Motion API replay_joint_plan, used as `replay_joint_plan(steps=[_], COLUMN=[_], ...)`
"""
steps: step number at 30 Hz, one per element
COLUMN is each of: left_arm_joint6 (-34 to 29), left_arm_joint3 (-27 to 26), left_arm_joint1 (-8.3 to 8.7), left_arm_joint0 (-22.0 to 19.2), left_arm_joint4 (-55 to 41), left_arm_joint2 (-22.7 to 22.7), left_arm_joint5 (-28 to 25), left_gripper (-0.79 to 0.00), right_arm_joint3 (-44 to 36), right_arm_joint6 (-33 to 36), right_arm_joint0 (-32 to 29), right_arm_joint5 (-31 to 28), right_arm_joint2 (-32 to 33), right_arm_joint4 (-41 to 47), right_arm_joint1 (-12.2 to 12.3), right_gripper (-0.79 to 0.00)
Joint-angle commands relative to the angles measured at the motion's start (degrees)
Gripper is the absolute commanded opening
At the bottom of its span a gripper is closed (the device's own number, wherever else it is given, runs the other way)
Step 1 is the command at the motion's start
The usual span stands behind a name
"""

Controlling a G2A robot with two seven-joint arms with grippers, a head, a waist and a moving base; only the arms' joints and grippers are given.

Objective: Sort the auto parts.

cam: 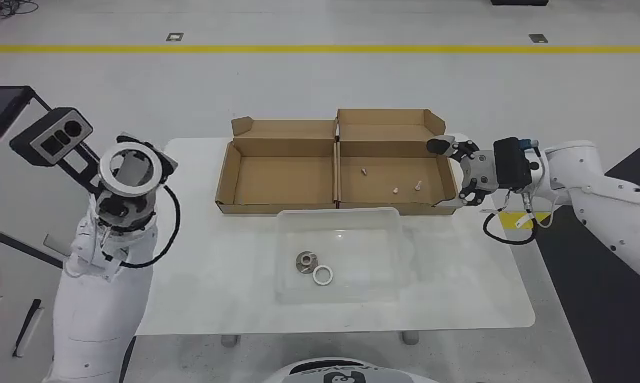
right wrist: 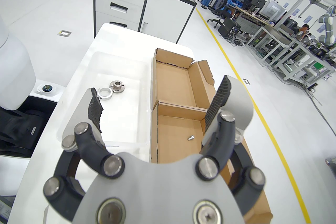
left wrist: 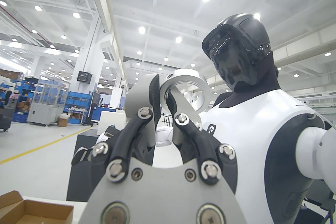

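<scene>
You've small screws (cam: 397, 189) in the right brown cardboard box (cam: 385, 177), a wide silver ring (left wrist: 186, 88) pinched in the left gripper (left wrist: 162, 101), right gripper (right wrist: 157, 91) open, and a flanged steel hub (cam: 305, 260) and small ring (cam: 323, 275) left in the clear tub (cam: 340, 215).

You'll find the large ring (left wrist: 187, 89), out at 9 o'clock off the table (cam: 470, 273), looks like smooth, brightly polished metal. At 3 o'clock the right gripper (right wrist: 158, 93) has ribbed, matt black rubbery pads (right wrist: 95, 109) on brushed metal plates. The box at 11 o'clock (cam: 277, 178) and the box at 1 o'clock (cam: 390, 168) are matt brown cardboard. The bin (cam: 340, 219) at centre is clear, glossy plastic. Inside it, the flanged hub (cam: 304, 260) and small ring (cam: 323, 275) are bare metal. The table top is smooth, glossy white.
</scene>
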Motion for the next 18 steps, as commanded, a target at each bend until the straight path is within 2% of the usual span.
replay_joint_plan(steps=[1, 7, 11, 15, 18], left_arm_joint6=[0.3, 0.3, 0.3, 0.3, 0.3], left_arm_joint3=[0.1, -0.2, -0.3, -0.6, -0.9], left_arm_joint1=[-0.2, 0.54, 1.15, 1.55, 1.55], left_arm_joint0=[0.2, 1.3, 1.9, 2.3, 2.6], left_arm_joint4=[3.6, 15.4, 19.3, 19.4, 15.7], left_arm_joint2=[-0.6, 0.2, 0.1, 0.1, 0.3], left_arm_joint5=[0.0, 0.0, 0.0, 0.0, 0.0], left_gripper=[-0.785, -0.785, -0.785, -0.785, -0.785], right_arm_joint3=[0.0, 0.0, 0.0, 0.0, 0.0], right_arm_joint6=[0.0, 0.0, 0.0, 0.0, 0.0], right_arm_joint0=[0.0, 0.0, 0.0, 0.0, 0.0], right_arm_joint5=[0.0, 0.0, 0.0, 0.0, 0.0], right_arm_joint2=[0.0, 0.0, 0.0, 0.0, 0.0], right_arm_joint4=[0.0, 0.0, 0.0, 0.0, 0.0], right_arm_joint1=[0.0, 0.0, 0.0, 0.0, 0.0], right_gripper=[0.0, 0.0, 0.0, 0.0, 0.0])
